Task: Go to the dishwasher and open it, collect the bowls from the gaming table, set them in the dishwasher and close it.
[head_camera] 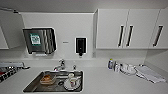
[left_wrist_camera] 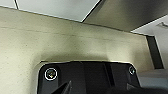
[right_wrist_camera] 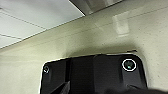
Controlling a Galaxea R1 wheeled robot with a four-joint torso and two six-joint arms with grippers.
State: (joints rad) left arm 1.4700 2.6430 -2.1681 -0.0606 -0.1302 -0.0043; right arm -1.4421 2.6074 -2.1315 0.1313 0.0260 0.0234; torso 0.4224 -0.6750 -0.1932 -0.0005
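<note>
Sink (head_camera: 30, 86) w/ dirty dishes sits closest, faucet (head_camera: 60, 65) behind. Dishwasher not seen, prob. below counter (head_camera: 105, 80); door likely heavy, stiff: grab top edge. Grippers' state: can't tell.

Lay in a rectangular stainless-steel sink (head_camera: 32, 84) sunk into the pale counter (head_camera: 107, 80): a white round bowl-shaped dish (head_camera: 71, 83), upright, toward the right side, and a brownish shallow dish (head_camera: 47, 79) just beside it, leftward. Were too blurred to confirm as bowls.
</note>
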